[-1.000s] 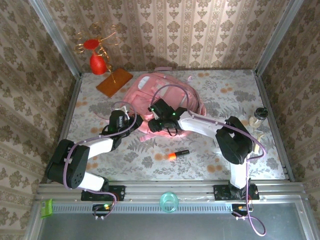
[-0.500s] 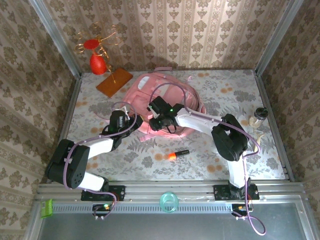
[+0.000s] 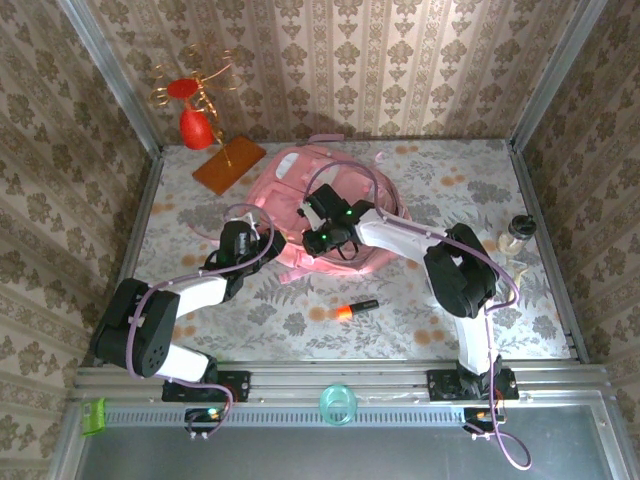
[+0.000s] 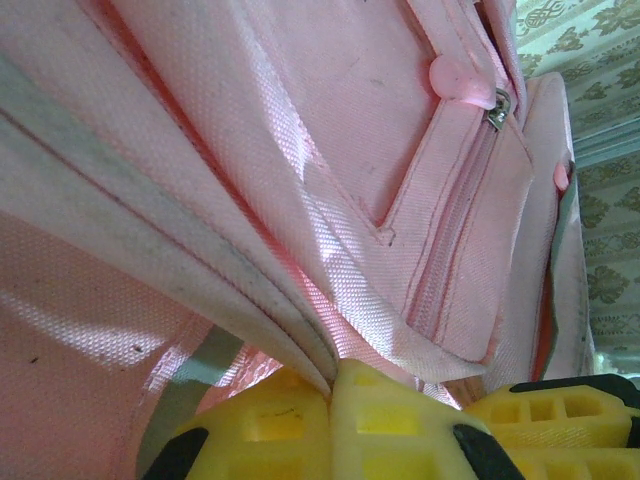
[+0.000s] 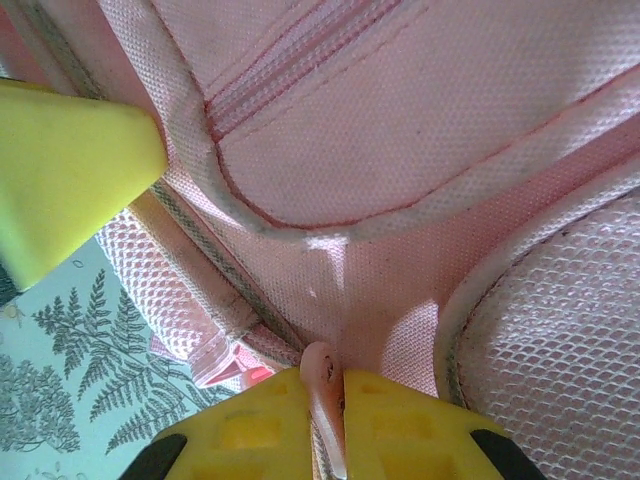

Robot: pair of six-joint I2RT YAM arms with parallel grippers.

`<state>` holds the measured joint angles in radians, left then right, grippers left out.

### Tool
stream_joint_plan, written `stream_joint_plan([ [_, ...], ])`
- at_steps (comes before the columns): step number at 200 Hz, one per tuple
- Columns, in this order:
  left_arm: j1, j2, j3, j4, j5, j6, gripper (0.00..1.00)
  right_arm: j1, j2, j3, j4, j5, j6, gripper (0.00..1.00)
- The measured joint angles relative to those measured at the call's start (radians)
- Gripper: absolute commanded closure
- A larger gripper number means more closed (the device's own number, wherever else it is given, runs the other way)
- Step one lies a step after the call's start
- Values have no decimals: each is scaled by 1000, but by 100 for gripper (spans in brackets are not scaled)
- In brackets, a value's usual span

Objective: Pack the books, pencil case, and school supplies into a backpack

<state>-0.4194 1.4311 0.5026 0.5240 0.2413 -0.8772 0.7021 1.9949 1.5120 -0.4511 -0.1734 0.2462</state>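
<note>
Tabletop [image 3: 440,170] carries the backpack [image 3: 285,175] lying flat toward the far side, with both arms reaching to its near edge. On the near-left edge the left pincer [image 4: 330,378] is pressed together on a fold of pink fabric at the seam. It looks like an anchor so the bag can't slide. Beside it the right pincer [image 5: 322,390] pinches a small pink tab [image 5: 320,365], probably a zip pull, so the step is likely opening the bag. The orange-and-black marker [image 3: 351,308] sits loose on the tabletop near the bag, not packed yet.
</note>
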Motion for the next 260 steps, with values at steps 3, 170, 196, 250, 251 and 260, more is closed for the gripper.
stream_joint_plan([
  [3,0,0,0,0,0,0,100,-2,0,0,1,-6,5,83],
  [170,0,-13,0,-9,-3,11,100,-53,0,-38,89,-134,275,83],
  [196,-2,-19,0,-16,-4,16,100,-50,0,-38,87,-110,287,84],
  [250,-5,-21,0,-24,-8,19,100,-4,0,-38,84,25,289,79],
  [251,-5,-21,0,-24,-8,19,100,-3,0,-38,84,29,289,79],
  [260,-6,-21,0,-24,-8,19,100,3,0,-38,84,48,289,79],
])
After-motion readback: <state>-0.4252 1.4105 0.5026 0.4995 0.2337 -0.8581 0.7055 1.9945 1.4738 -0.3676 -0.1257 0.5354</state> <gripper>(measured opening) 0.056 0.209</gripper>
